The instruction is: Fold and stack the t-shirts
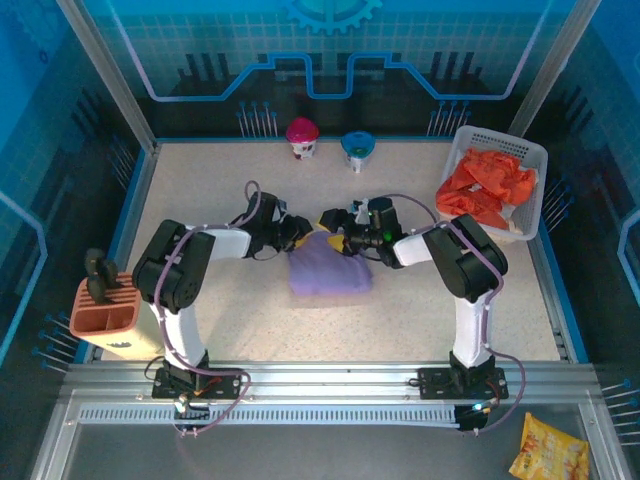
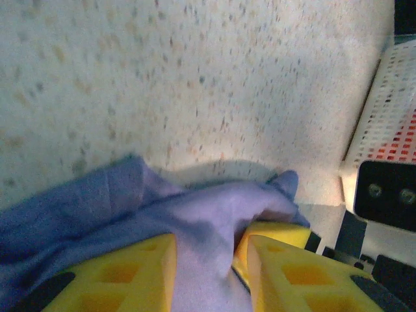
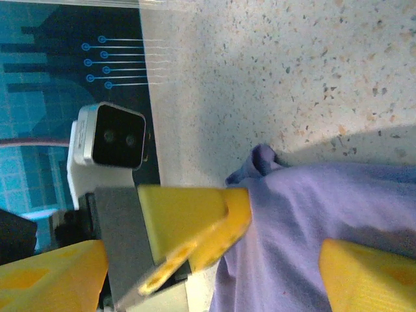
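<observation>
A lavender t-shirt (image 1: 330, 268) lies as a folded bundle in the middle of the table. Both grippers meet at its far edge. My left gripper (image 1: 298, 234) comes in from the left and is shut on a fold of the lavender cloth (image 2: 205, 234), which fills the gap between its yellow fingers (image 2: 136, 270). My right gripper (image 1: 338, 232) comes in from the right and stands open, its yellow fingers (image 3: 370, 273) wide apart over the lavender t-shirt (image 3: 312, 208). A left finger (image 3: 195, 218) lies between them. Orange-red t-shirts (image 1: 483, 187) are heaped in the white basket (image 1: 530, 160).
A pink-lidded cup (image 1: 302, 137) and a blue-lidded cup (image 1: 357, 150) stand at the back of the table. An orange holder (image 1: 100, 315) sits beside the left arm. A yellow snack bag (image 1: 548, 450) lies off the table, front right. The basket wall (image 2: 383, 110) is right of my left gripper.
</observation>
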